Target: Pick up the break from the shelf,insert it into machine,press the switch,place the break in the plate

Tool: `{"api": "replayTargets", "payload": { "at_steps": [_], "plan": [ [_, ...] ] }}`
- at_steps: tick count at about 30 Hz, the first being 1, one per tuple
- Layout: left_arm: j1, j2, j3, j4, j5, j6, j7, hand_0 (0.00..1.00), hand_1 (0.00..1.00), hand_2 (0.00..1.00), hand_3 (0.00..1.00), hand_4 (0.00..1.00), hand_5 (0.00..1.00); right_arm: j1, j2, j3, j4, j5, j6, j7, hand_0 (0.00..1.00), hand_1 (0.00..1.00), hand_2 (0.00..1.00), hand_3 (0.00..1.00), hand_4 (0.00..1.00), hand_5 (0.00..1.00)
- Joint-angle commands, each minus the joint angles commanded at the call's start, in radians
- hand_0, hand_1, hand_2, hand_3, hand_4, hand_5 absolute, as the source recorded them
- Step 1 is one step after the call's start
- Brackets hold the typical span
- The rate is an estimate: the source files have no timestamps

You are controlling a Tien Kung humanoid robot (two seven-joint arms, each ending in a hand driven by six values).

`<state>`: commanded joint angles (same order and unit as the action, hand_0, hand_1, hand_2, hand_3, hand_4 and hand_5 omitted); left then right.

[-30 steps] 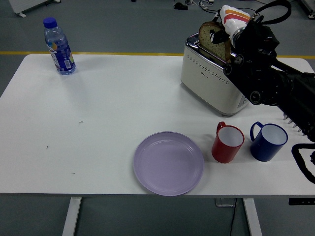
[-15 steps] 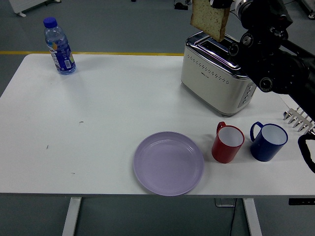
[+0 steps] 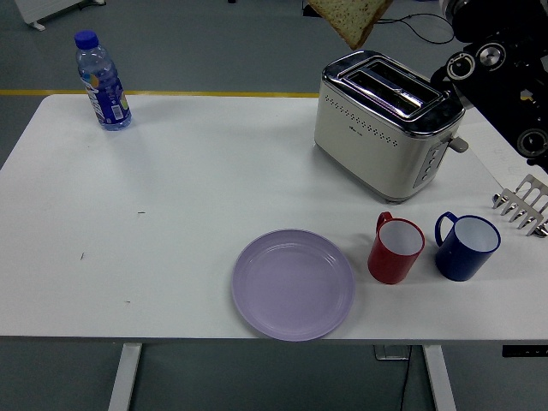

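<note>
Bread slice [image 3: 353, 17] aloft above toaster [image 3: 385, 120]; plate [image 3: 294, 283] bare

- The toaster [image 3: 387, 133] carries a small dark mark low on its cream side, under the dotted pattern; it looks like a brand name, but the letters are too small to read.
- The water bottle [image 3: 102, 80] wears a blue label with some yellow and white on it; there is print there, yet none of it can be made out.
- The red mug [image 3: 396, 249], the blue mug [image 3: 467, 246] and the purple plate [image 3: 294, 283] show no writing at all.
- No numbers or signs can be read anywhere on the white table [image 3: 171, 214].
</note>
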<state>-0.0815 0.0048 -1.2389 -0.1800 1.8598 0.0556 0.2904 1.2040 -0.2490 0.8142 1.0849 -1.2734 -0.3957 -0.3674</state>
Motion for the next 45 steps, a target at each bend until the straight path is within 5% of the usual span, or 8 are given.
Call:
{"api": "replayTargets", "payload": {
  "at_steps": [7, 18, 35, 45],
  "plan": [
    [0.001, -0.005, -0.007, 0.0, -0.002, 0.001, -0.002, 0.597, 0.43, 0.399, 0.548, 0.29, 0.921, -0.091, -0.103, -0.021, 0.232, 0.296, 0.043, -0.016, 0.164, 0.249, 0.345, 0.472, 0.585, 0.002],
    [0.007, -0.005, -0.014, 0.0, 0.006, -0.001, -0.006, 0.598, 0.44, 0.408, 0.546, 0.288, 0.926, -0.265, -0.206, -0.153, 0.464, 0.665, 0.066, -0.022, 0.169, 0.249, 0.344, 0.475, 0.576, 0.002],
    [0.02, -0.005, -0.035, 0.0, 0.037, -0.006, -0.008, 0.597, 0.447, 0.427, 0.545, 0.282, 0.929, -0.409, -0.263, -0.32, 0.561, 0.692, 0.074, 0.007, 0.156, 0.238, 0.338, 0.474, 0.582, 0.002],
    [0.018, -0.005, -0.032, 0.0, 0.034, -0.005, -0.01, 0.598, 0.45, 0.429, 0.545, 0.28, 0.933, -0.472, -0.214, -0.345, 0.523, 0.663, 0.069, 0.035, 0.155, 0.237, 0.338, 0.473, 0.58, 0.002]
  ]
}}
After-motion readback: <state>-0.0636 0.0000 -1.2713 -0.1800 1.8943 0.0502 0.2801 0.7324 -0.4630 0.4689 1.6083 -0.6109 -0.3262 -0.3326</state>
